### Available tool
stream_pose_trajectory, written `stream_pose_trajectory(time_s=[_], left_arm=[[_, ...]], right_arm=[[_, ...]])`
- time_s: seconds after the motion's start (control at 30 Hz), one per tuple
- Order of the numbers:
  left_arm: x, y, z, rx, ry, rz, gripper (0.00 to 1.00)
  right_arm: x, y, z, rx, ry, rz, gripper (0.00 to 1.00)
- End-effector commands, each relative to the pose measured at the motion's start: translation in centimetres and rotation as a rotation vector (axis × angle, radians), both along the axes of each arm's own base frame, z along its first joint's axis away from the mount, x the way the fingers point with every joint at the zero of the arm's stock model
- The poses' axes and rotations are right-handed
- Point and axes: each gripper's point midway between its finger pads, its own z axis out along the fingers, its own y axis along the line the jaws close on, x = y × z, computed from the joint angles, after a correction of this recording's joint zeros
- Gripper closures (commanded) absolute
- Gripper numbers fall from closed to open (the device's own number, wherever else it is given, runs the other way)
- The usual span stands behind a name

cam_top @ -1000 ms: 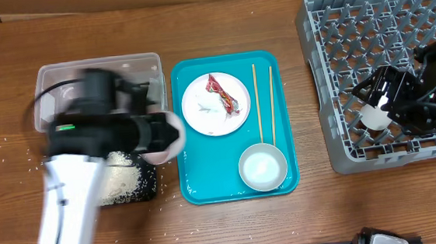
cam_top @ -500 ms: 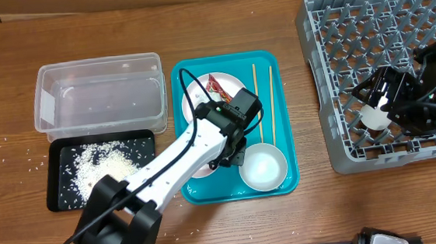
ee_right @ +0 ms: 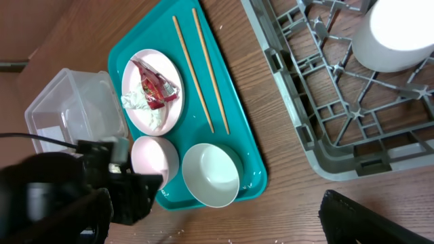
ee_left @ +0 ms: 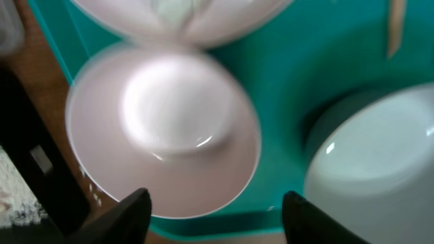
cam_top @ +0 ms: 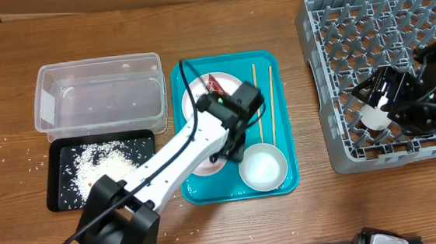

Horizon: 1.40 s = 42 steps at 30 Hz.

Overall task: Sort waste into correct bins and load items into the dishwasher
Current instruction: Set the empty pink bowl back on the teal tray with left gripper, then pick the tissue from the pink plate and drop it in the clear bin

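The small pink bowl (ee_left: 163, 129) is round, smooth and shiny, w/ nothing in it. It sits upright in the near left corner of the teal tray (ee_left: 291, 88), close to the tray's rim. The left gripper (ee_left: 215, 218) hangs right over it w/ its two fingers (ee_left: 125, 217) spread wide, one on each side of the bowl's near edge. They hold nothing.

The white bowl (cam_top: 263, 167) is just beside the pink one, on the R. The plate (cam_top: 201, 108) is just behind it, w/ the red-and-white wrapper (cam_top: 219, 89) crumpled on top. So the pink bowl is boxed in on 3 sides. Two chopsticks (cam_top: 257, 103) lie straight, side by side, R of the plate.

L of the teal tray is the clear tub (cam_top: 99, 96), and in front of it the black tray (cam_top: 60, 193) w/ a heap of rice (cam_top: 104, 158).

Bare table (cam_top: 310, 200) lies between the teal tray and the dish rack (cam_top: 366, 24). A white cup (ee_right: 400, 30) sits in the rack. The right gripper (cam_top: 376, 105) is over the rack. It's spread wide.
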Motion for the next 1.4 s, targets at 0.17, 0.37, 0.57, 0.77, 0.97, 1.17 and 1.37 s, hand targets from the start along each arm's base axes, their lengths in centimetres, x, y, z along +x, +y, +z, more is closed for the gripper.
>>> stream_pose_trajectory(time_s=[0.17,0.37,0.57,0.77,0.97,1.17,1.37], left_arm=[[10.4,-0.1,3.0,-0.109,-0.286,0.010,0.33],[12.4,1.0,-3.0,-0.167,-0.146,0.050,0.37],[12.8,-1.3,-6.3,-0.293,-0.068,-0.003,0.40],[12.5,-1.5,-6.7,-0.296,-0.053,-0.007,0.81],[12.0,-1.2,-6.6,-0.280,-0.033,-0.044,0.96],[13.3,0.3,-1.4,-0.288,-0.072,0.008,0.96],[16.0,4.1,7.2,-0.302,-0.242,0.084,0.96]], right_arm=[[0.3,0.1,0.7,-0.005,-0.031,0.010,0.00],[0.3,0.1,0.7,-0.005,-0.032,0.010,0.00],[0.3,0.1,0.7,-0.004,-0.031,0.010,0.00],[0.2,0.1,0.7,-0.003,-0.028,0.010,0.00],[0.1,0.2,0.6,-0.002,-0.023,0.010,0.00],[0.0,0.2,0.6,-0.001,-0.017,0.010,0.00],[0.0,0.2,0.6,-0.001,-0.017,0.010,0.00]])
